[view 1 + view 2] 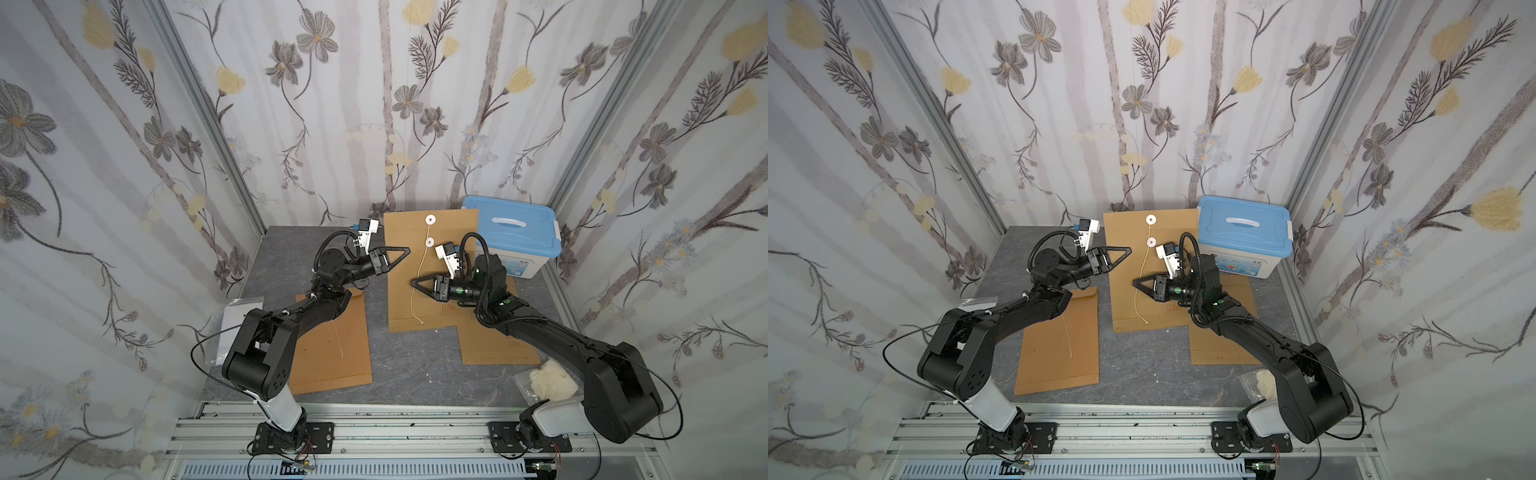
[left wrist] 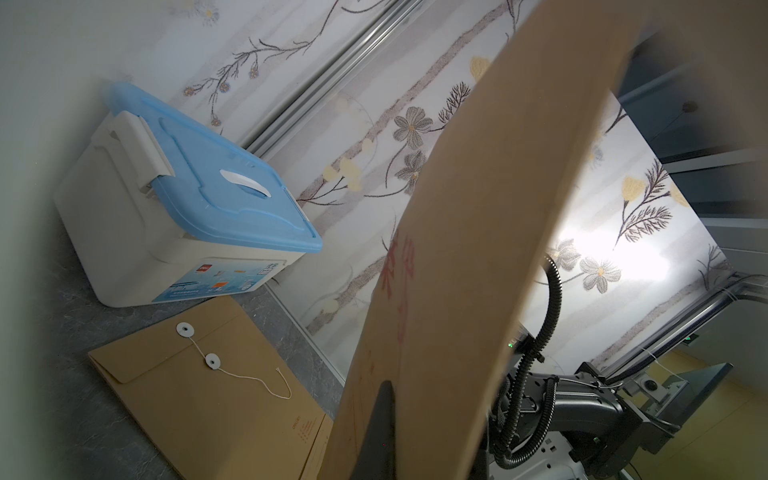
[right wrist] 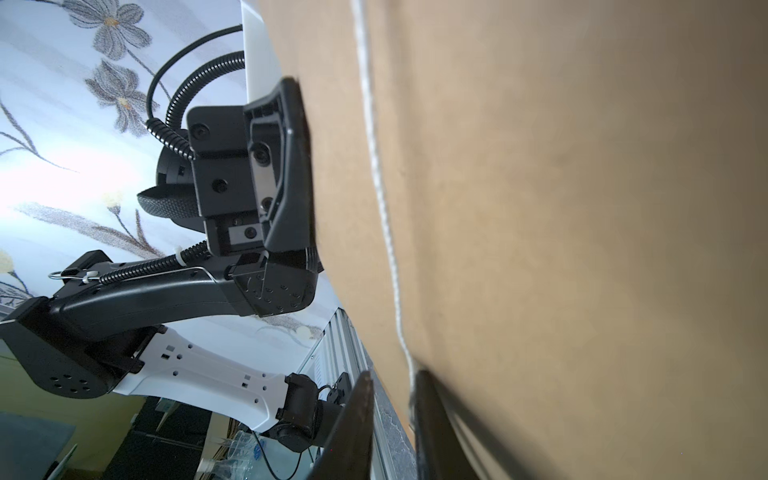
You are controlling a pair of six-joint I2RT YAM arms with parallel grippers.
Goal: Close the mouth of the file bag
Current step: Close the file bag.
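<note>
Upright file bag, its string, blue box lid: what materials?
The file bag looks like kraft paper: matte brown, and it curves without creasing. The string is probably cotton or a similar fibre: off-white, with a visible twist. The lid looks like moulded plastic: light blue, smooth, with a slight sheen.

Markings on the bags and the box, none clear enough to read

The lifted file bag (image 2: 478, 249) carries large red handwritten-looking characters (image 2: 397, 270) on its brown face, too blurred in the left wrist view to make out. The flat envelope (image 2: 199, 399) on the table has a small block of orange print (image 2: 305, 428) near one corner, too small to read. The storage box (image 2: 137, 241) wears a blue sticker (image 2: 220, 286) on its white side with a red square and small pictures, its wording illegible. In a top view, the envelope under the right arm (image 1: 498, 353) shows tiny red print (image 1: 515, 343), also unreadable.
</note>
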